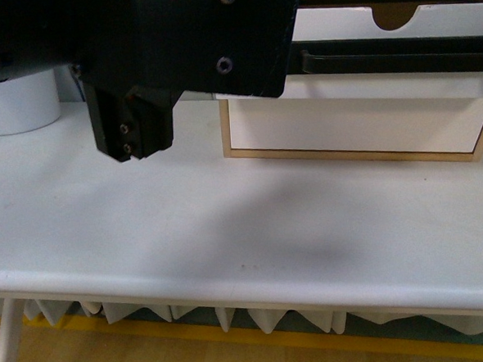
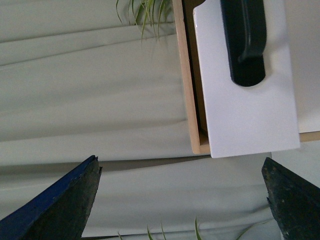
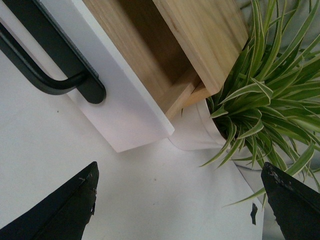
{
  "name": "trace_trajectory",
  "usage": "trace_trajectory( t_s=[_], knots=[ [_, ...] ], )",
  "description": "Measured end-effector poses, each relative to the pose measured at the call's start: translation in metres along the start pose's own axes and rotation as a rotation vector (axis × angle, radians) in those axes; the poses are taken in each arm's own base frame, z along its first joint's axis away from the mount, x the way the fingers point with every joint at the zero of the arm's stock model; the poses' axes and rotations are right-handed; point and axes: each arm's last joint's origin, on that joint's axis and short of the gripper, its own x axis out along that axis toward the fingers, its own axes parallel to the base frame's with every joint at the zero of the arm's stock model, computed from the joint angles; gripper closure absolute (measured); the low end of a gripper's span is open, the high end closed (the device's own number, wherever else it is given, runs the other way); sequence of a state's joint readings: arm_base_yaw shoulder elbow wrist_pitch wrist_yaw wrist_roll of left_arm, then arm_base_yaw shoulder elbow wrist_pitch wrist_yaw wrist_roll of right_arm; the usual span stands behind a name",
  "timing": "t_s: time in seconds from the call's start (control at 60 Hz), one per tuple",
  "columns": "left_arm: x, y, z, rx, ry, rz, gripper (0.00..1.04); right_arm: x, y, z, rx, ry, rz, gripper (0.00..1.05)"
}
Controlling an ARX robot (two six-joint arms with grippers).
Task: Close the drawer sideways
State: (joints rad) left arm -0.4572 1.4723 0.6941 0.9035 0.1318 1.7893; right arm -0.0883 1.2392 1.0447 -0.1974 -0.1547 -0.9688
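Observation:
The drawer (image 1: 429,22) has a white front with a half-round notch and a long black bar handle (image 1: 382,57), and sits in a light-wood box (image 1: 346,151) at the back right. It stands pulled out from the frame. In the left wrist view one end of the front (image 2: 245,100) and the handle (image 2: 245,40) stand clear of the wood frame (image 2: 187,75). My left gripper (image 2: 180,200) is open and empty, short of that end. In the right wrist view the other end (image 3: 120,110) shows its wooden side. My right gripper (image 3: 177,205) is open and empty, apart from it.
A black arm body (image 1: 175,37) fills the upper left of the front view. A plain white drawer (image 1: 353,125) lies below the handled one. A white cylinder (image 1: 15,104) stands at the back left. A striped-leaf plant (image 3: 270,90) stands beside the box. The white table (image 1: 228,231) runs forward.

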Motion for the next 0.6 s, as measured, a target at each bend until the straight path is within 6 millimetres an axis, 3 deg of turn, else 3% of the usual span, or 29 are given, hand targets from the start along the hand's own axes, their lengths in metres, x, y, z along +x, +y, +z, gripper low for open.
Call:
trace_trajectory(
  t_s=[0.233,0.6],
  knots=[
    [0.030,0.000,-0.006,0.014,0.000,-0.010,0.06,0.020,-0.003,0.004,-0.006,0.009,0.036,0.09],
    [0.062,-0.001,-0.011,0.024,-0.015,-0.004,0.06,0.044,-0.008,0.006,-0.013,0.022,0.058,0.09]
  ],
)
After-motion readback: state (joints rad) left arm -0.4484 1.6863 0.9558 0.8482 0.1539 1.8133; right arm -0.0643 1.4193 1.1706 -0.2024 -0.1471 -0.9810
